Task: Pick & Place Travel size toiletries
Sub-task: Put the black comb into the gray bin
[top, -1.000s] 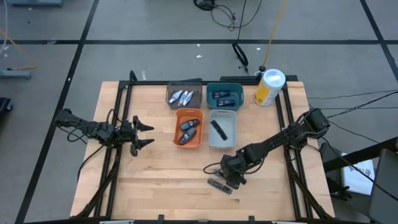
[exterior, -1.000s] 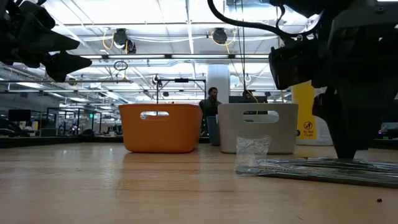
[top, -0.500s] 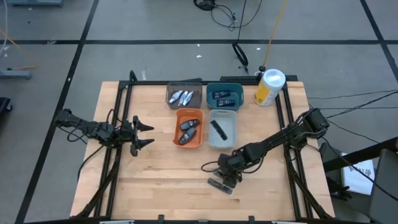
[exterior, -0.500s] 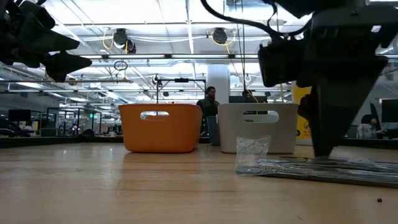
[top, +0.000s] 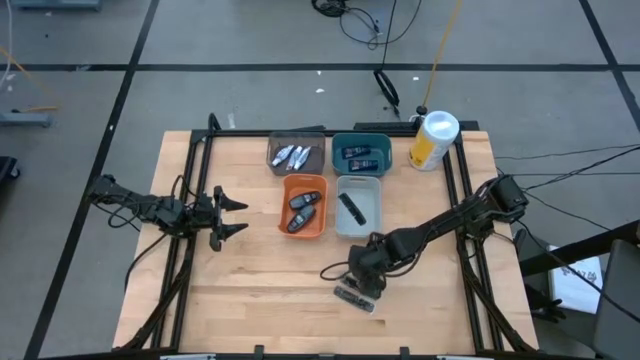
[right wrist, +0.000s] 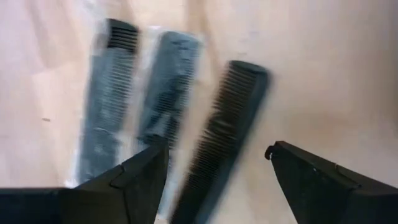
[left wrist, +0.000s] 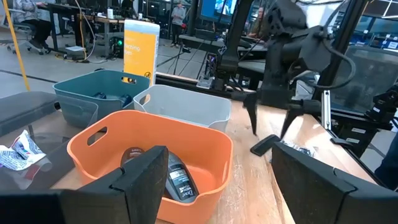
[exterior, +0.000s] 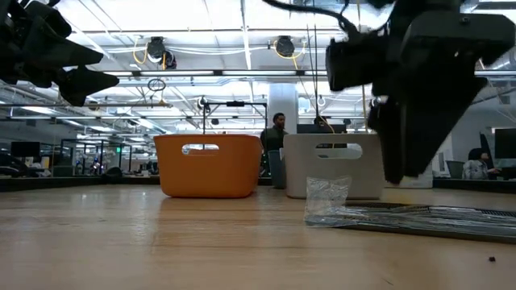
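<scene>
Right gripper (top: 360, 283) hangs just above the three black combs (top: 354, 297) lying on the table (top: 250, 290), its fingers spread wide and holding nothing. In the overhead view those combs sit toward 5 o'clock from the table's middle, in clear wrappers, with their long axes running roughly from 10 o'clock to 4 o'clock. From the right wrist camera three combs appear blurred and side by side, their long axes running away from the camera between the two dark fingers (right wrist: 134, 180). In the low view the wrapped combs lie flat on the wood, with the right gripper (exterior: 411, 129) clear of them above.

Another black comb (top: 350, 208) lies in the grey bin (top: 372, 215), pointing about 11 o'clock to 5 o'clock. The orange bin (top: 318, 225) beside it holds two dark grey ovals (top: 300, 211), long axes slanting toward 1 o'clock. At 12 o'clock from those, the dark bin (top: 272, 150) holds three silvery tubes (top: 292, 156), and the teal bin (top: 384, 148) holds two dark blue tubes (top: 360, 156) lying nearly crosswise, 9 to 3 o'clock.

Left gripper (top: 232, 217) waits at 9 o'clock, well apart from the bins, fingers wide and empty.
</scene>
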